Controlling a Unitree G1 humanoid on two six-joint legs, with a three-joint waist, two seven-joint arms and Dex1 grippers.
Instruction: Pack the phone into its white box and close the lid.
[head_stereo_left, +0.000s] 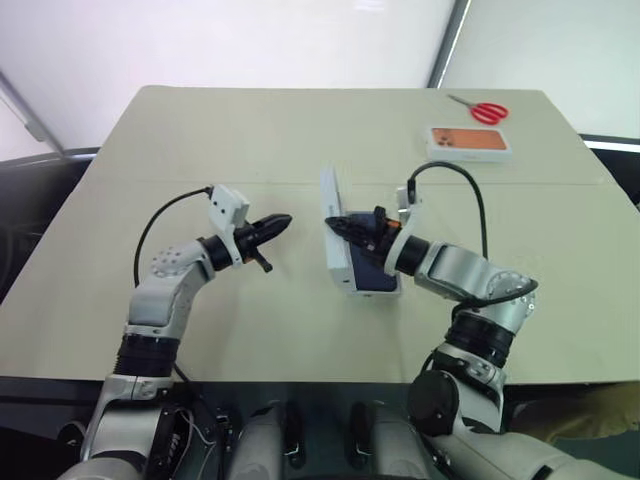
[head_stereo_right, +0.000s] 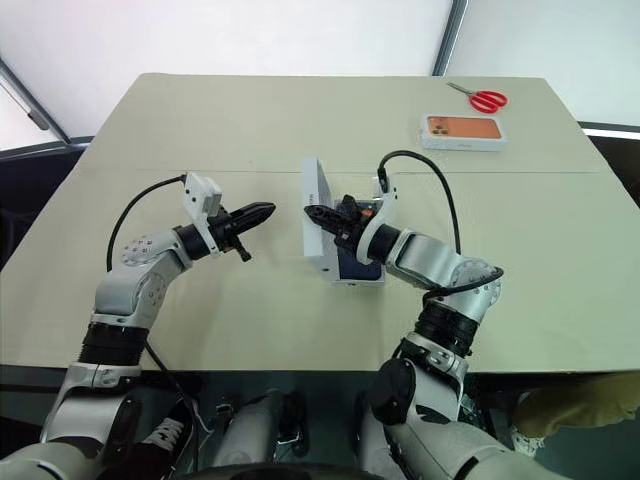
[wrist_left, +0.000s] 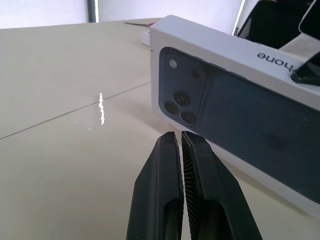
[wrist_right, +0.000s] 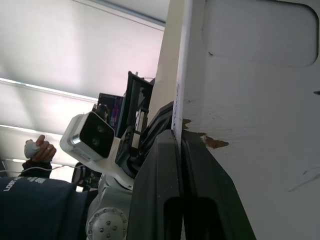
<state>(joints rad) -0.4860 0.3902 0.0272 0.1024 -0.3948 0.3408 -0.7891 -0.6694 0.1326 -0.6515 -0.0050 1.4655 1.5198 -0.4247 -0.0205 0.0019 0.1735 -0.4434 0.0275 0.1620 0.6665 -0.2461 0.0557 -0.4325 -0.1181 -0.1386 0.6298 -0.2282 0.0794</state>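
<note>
Left eye view: the shallow white cardboard lid (head_stereo_left: 333, 228) is standing on edge beside the white box (head_stereo_left: 372, 287).
Right gripper (head_stereo_left: 340, 226): pinching the lid's wall.
Left gripper (head_stereo_left: 279, 223): pressed together, empty, hovering apart.
Phone (head_stereo_left: 372, 274): dark navy-blue, lying boxed.
Risk: the lid may be slipping askew, since one pinch is steadying it.

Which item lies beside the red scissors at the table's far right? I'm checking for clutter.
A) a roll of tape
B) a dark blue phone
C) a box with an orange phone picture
C: the box with the orange phone picture lies just nearer than the scissors.
</note>
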